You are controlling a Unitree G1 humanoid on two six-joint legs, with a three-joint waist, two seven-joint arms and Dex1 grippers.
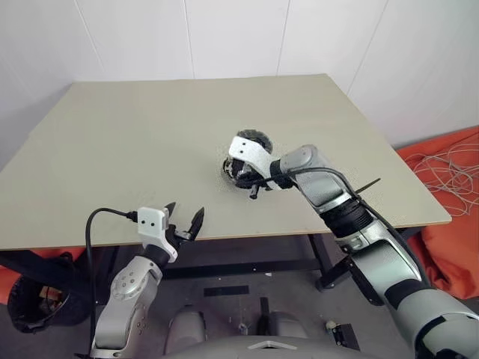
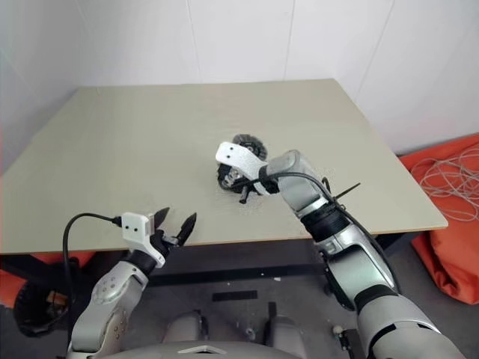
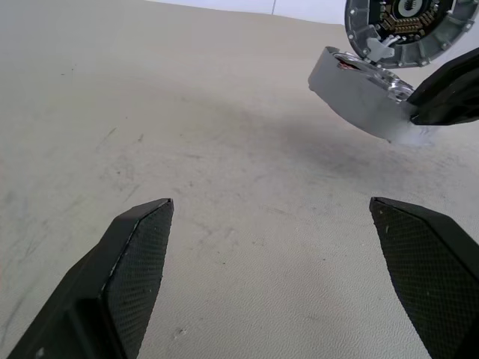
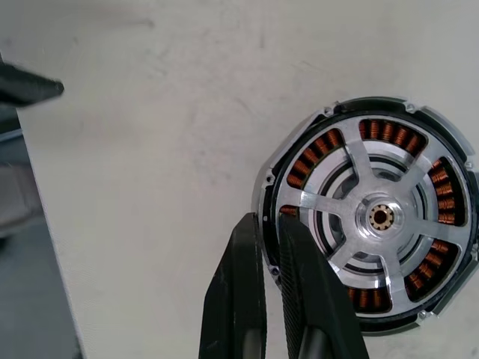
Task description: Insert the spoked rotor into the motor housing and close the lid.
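Beige table (image 1: 135,149), bare apart from the motor parts, set against white wall panels. Off the table's right edge: an orange cushion (image 1: 453,187) with loose white cord (image 1: 449,168) lying on it.

Motor housing (image 4: 372,215) is held above the table, right of centre and nearer the front edge than the back. The right wrist view shows it open side toward the camera, axis tilted: a ring of copper windings inside a silver rim, and the spoked rotor (image 4: 382,218) seated in it, six flat spokes running out from a bright hub. No long axis; it is round.

A round dark lid (image 3: 400,26) stands tilted up at the housing's far side, inner face showing toward the left wrist camera.

Right gripper (image 4: 271,228) comes in from the front right, pointing down; its jaws are pressed nearly together, tips at the housing's rim. They pinch the rim.

Left gripper (image 1: 185,217) hangs at the front edge, well apart from the housing, jaws spread wide with nothing between them.
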